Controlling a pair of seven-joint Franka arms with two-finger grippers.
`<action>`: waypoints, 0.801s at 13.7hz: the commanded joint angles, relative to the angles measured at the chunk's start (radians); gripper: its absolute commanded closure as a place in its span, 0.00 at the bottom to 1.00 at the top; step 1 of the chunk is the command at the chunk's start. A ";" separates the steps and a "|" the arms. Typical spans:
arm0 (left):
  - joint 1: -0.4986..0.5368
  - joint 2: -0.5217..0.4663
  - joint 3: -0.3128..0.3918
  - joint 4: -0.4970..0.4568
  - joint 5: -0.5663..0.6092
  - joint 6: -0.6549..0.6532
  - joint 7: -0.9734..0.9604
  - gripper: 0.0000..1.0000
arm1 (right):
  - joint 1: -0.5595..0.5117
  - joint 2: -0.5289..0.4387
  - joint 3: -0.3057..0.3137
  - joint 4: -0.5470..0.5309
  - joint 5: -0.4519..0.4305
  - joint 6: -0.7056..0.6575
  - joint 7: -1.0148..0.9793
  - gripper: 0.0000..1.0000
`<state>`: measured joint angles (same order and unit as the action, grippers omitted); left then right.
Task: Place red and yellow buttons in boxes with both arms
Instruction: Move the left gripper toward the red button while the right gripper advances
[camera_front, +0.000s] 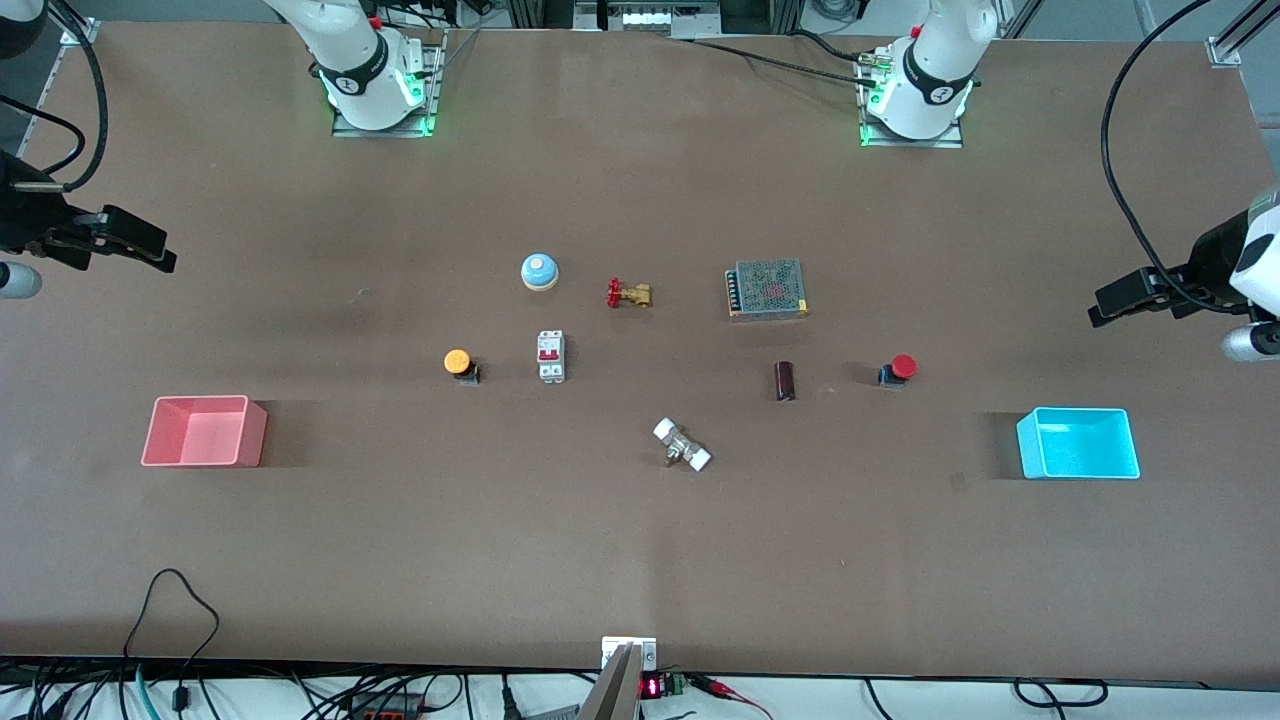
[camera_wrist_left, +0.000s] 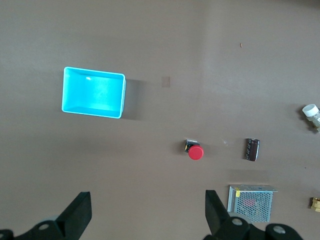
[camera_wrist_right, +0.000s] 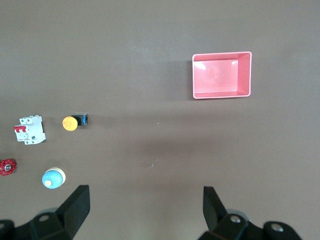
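Nothing picked yet, looks like the pre-grasp stage. Both arms hang high at the table ends, clear of all parts.

Left gripper (camera_front: 1125, 300): fingers spread wide in its wrist view, holding nothing, over bare tabletop (camera_front: 640, 560) at the left arm's end. Right gripper (camera_front: 140, 245): same, spread wide, empty, over the right arm's end.

Red button (camera_front: 899, 369) sits on the tabletop, farther from the front camera than the cyan box (camera_front: 1078, 443) and near it, with a dark cylinder (camera_front: 785, 381) beside it toward the middle. Yellow button (camera_front: 460, 365) sits just beside a white breaker (camera_front: 551, 356), well apart from the pink box (camera_front: 203, 431). Both boxes are empty.

Next move, my read: left arm drops onto the red button, right arm onto the yellow one. The yellow grasp needs care; the breaker is close, so line the fingers up to avoid clipping it. The blue bell (camera_front: 539, 271) and brass valve (camera_front: 628, 294) are distractors, skip them.
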<state>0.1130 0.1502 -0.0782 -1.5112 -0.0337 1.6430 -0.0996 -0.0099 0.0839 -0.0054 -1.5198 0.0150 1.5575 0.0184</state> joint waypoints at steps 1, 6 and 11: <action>0.005 -0.021 -0.006 -0.018 0.021 -0.017 0.012 0.00 | -0.004 -0.018 0.002 -0.014 0.008 -0.001 -0.012 0.00; -0.012 -0.003 -0.012 -0.015 0.021 -0.009 0.021 0.00 | -0.004 -0.012 0.002 -0.013 0.010 0.004 -0.009 0.00; -0.015 0.148 -0.051 0.015 0.034 -0.006 0.023 0.00 | -0.004 0.032 0.002 -0.013 0.023 0.010 -0.015 0.00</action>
<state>0.0960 0.2164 -0.1179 -1.5282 -0.0139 1.6381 -0.0931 -0.0099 0.1002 -0.0053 -1.5242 0.0177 1.5581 0.0184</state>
